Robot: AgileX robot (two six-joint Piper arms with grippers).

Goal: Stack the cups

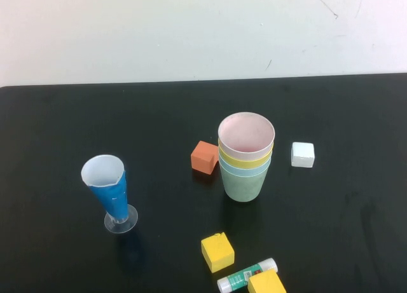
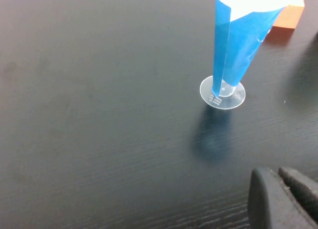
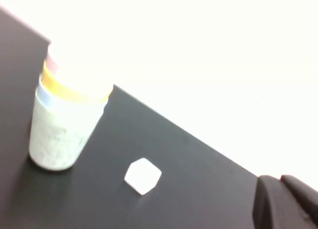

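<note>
All four cups (image 1: 245, 159) sit nested mid-counter (image 1: 63, 128), pink innermost. Left pincer (image 2: 280, 196) near the cone glass (image 2: 233, 45) and right pincer (image 3: 283, 201) are both closed, empty; a careless sweep could topple either.

No readable text anywhere in my views. Glue stick (image 1: 247, 274) near table's (image 1: 63, 128) front edge carries green-and-white label, print too small to make out (only colour bands show). Cone glass (image 2: 233, 40) has small embossed bar marks on clear foot, close under my left wrist camera, not legible as letters or numbers. Stacked cups (image 1: 245, 156), orange block (image 1: 204, 157), white block (image 1: 303, 154), two yellow blocks (image 1: 217, 252): plain faces, no marks, brands or signs.
</note>
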